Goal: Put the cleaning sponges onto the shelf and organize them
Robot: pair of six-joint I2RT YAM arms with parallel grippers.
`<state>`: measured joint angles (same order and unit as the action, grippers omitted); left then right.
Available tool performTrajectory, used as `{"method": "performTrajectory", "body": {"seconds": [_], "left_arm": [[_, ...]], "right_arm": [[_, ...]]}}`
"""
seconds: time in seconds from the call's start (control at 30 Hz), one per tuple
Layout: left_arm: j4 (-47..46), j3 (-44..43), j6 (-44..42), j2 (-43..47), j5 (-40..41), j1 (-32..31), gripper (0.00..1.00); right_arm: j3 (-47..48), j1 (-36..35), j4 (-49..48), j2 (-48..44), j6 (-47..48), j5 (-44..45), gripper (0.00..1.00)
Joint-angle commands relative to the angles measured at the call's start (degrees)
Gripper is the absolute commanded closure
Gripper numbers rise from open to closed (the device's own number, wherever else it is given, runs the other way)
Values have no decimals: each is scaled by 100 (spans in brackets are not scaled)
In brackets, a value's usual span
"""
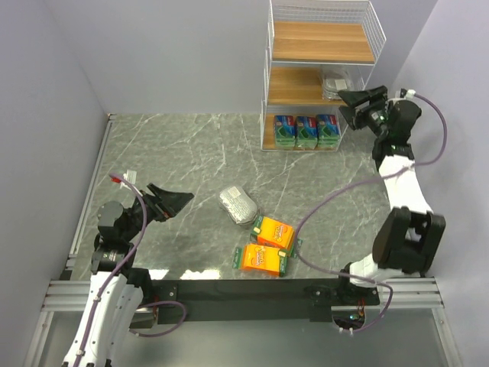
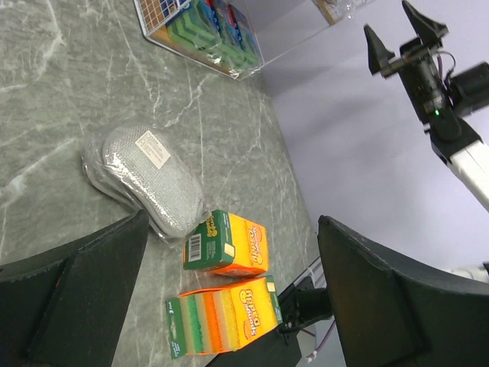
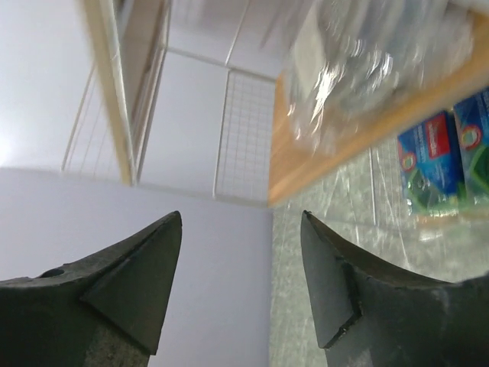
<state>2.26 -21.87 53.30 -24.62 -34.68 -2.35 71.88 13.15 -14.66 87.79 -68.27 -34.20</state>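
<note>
The shelf point(image 1: 269, 76) stands at the back right. Three blue-and-green packs point(image 1: 306, 131) sit side by side on its bottom tier. One clear-wrapped silvery pack point(image 1: 333, 82) lies on the middle board; it also shows in the right wrist view point(image 3: 359, 61). Another silvery pack point(image 1: 237, 206) lies mid-table, with two orange packs point(image 1: 275, 233) point(image 1: 263, 260) near the front. In the left wrist view the silvery pack point(image 2: 145, 176) and the orange packs point(image 2: 229, 243) point(image 2: 225, 317) lie ahead. My left gripper point(image 1: 183, 200) is open and empty, left of the silvery pack. My right gripper point(image 1: 348, 105) is open and empty, just right of the shelf's middle tier.
Grey walls close in the marble table point(image 1: 176, 153) on the left, back and right. The black rail point(image 1: 244, 289) with the arm bases runs along the near edge. The shelf's top board point(image 1: 321, 40) is bare.
</note>
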Motion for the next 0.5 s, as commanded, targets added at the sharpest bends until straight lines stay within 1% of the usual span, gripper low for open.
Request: {"method": "performTrajectory", "body": {"seconds": [0.0, 0.1, 0.2, 0.23, 0.27, 0.33, 0.37, 0.43, 0.47], "left_arm": [[-173, -37, 58, 72, -66, -11, 1], [-384, 60, 137, 28, -92, -11, 0], [-533, 112, 172, -60, -136, -20, 1], [-543, 113, 163, -95, -136, -20, 1], [-560, 104, 163, -113, -145, -20, 0], [-578, 86, 120, -165, -145, -20, 1], [-560, 60, 111, -174, -153, -20, 1], [-525, 51, 93, -175, -127, -20, 1], [-534, 68, 102, -157, -118, -20, 1]], "right_arm": [[-647, 21, 383, -823, 252, 62, 29], [-1403, -198, 980, -1579, 821, 334, 28], [-1940, -847, 1578, -2133, 1244, 710, 28], [-2028, -1110, 1702, -2221, 1429, 773, 28], [-2272, -1635, 1703, -2353, 1491, 818, 28], [-2415, -2226, 1781, -2407, 1649, 1002, 29], [-2493, -2690, 1895, -2407, 1685, 1081, 30], [-2686, -3062, 1826, -2398, 1624, 1152, 32], [-2714, -3412, 1782, -2311, 1606, 1161, 33]]}}
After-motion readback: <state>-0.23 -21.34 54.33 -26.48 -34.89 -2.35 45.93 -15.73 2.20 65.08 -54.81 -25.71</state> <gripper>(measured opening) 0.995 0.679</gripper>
